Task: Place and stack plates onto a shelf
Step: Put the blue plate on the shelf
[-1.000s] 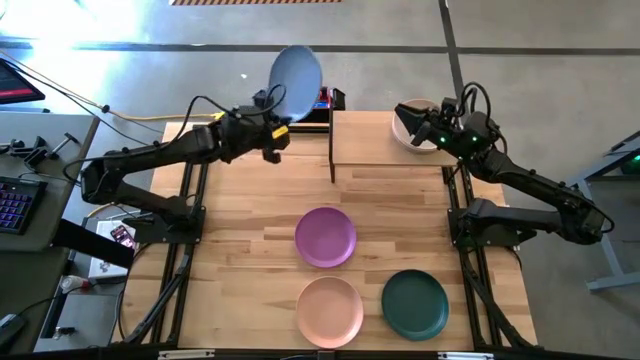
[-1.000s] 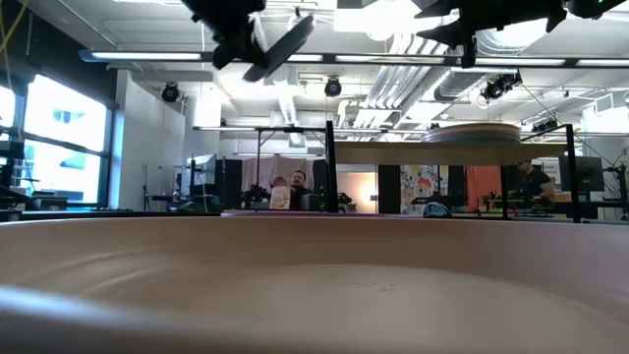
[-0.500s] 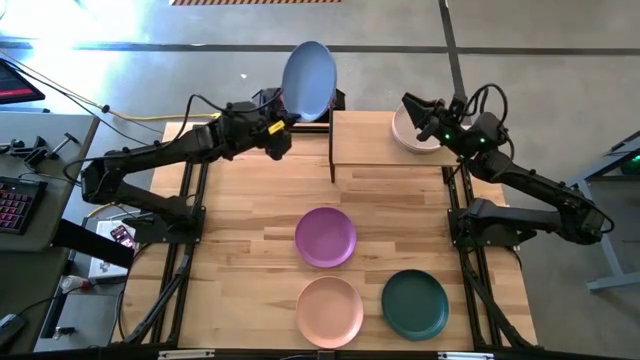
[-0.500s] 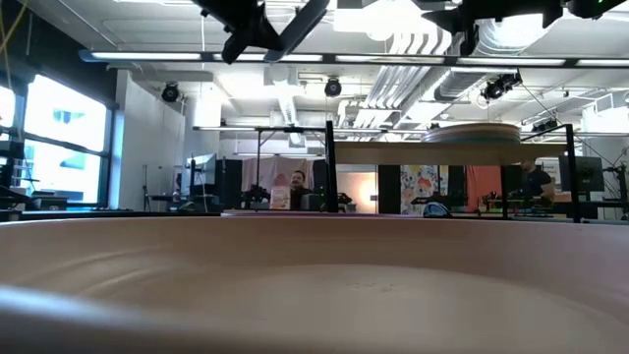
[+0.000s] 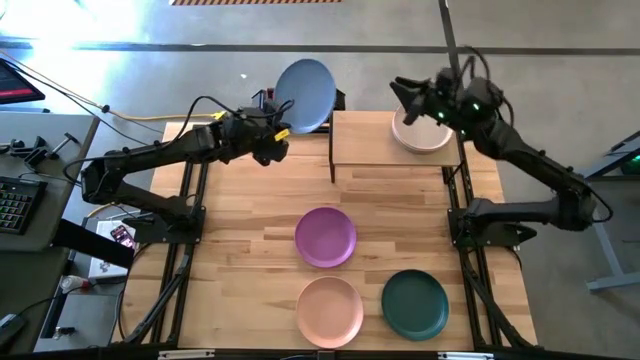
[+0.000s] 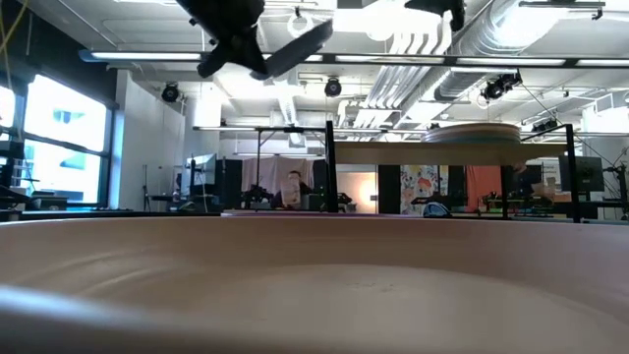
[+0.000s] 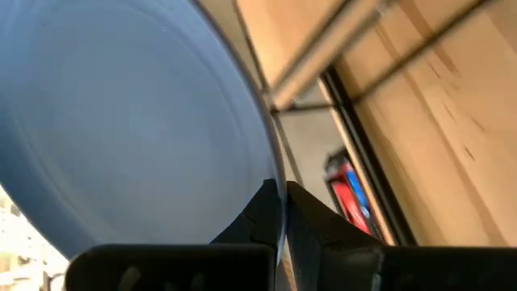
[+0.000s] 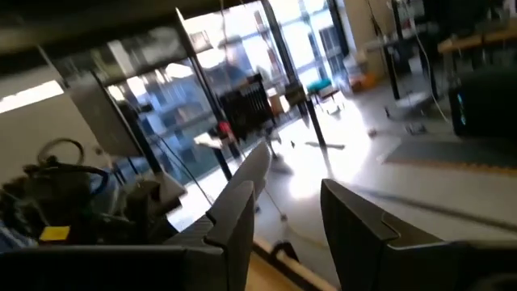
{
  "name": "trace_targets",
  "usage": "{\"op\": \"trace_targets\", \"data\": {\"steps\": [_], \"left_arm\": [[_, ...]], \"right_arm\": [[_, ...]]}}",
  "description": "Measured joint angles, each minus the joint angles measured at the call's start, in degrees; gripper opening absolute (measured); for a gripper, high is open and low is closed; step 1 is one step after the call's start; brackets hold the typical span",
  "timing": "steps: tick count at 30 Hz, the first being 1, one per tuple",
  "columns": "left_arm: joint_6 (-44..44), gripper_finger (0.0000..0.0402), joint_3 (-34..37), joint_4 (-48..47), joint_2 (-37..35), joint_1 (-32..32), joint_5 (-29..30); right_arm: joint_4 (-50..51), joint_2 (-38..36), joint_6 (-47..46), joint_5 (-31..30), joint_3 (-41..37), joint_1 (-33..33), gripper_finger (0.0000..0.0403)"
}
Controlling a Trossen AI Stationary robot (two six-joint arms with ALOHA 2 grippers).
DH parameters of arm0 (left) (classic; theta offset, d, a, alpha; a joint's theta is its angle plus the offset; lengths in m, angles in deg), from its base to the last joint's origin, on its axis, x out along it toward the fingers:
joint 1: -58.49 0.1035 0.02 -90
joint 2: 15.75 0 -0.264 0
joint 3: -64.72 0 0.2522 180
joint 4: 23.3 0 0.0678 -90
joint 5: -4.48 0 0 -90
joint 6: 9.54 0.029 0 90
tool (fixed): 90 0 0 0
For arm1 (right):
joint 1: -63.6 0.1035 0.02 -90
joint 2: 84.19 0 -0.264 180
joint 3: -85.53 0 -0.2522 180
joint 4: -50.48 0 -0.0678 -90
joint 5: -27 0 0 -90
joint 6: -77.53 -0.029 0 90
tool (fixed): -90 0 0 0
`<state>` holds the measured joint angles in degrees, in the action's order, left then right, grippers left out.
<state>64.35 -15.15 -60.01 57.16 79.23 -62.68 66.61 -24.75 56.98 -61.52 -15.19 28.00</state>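
Observation:
My left gripper (image 5: 277, 133) is shut on a blue plate (image 5: 305, 94), held high beyond the table's far edge, left of the shelf (image 5: 372, 142). In the low view that plate (image 6: 300, 42) slants near the picture's top. A stack of plates, pinkish on top (image 5: 423, 135), rests flat on the shelf's right half; from table height the stack (image 6: 482, 133) sits on the board (image 6: 413, 152). My right gripper (image 5: 404, 98) is open, raised above the shelf just left of the stack. Purple (image 5: 325, 237), peach (image 5: 329, 310) and dark teal (image 5: 415, 304) plates lie on the table. My left gripper pinches the blue plate's rim (image 7: 275, 212) between its two fingers, one on each face. The fingers (image 7: 311, 226) come from the table's left side, and the plate stands out beyond them. It is lifted clear and tilted on a slant.
A red-and-black box (image 5: 328, 100) sits at the far edge behind the blue plate. The shelf's left half (image 5: 360, 135) is bare wood. The peach plate's rim (image 6: 314, 275) fills the low view's lower half. People and furniture show in the room beyond.
My right gripper has risen off the plate stack on the shelf and moved toward the far-left, tipping up level. My left gripper has stayed about in place while turning; the blue plate stood steeper half a second ago and now slants flatter.

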Motion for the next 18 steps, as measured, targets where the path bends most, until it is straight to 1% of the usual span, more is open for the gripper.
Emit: {"op": "trace_targets", "data": {"steps": [4, 9, 13, 18], "left_arm": [[-1.8, 0.0001, 0.0, -4.5, 0.0, -0.1, 2.2], [-5.7, 0.0001, 0.0, -9.9, 0.0, -0.9, 2.2], [-8.8, 0.0001, 0.0, -13.9, 0.0, -1.0, 2.1], [-9.3, 0.0001, 0.0, -19.1, 0.0, -1.0, 1.0]], "right_arm": [[10.4, 6.3, -1.4, 0.0, 8.8, 0.0, 0.0128], [21.9, 13.8, -4.4, 0.0, 18.4, 0.0, 0.0128], [28.6, 19.0, -6.1, 0.0, 24.4, 0.0, 0.0128], [34.4, 24.5, -6.6, 0.5, 30.0, 0.0, 0.0128]]}}
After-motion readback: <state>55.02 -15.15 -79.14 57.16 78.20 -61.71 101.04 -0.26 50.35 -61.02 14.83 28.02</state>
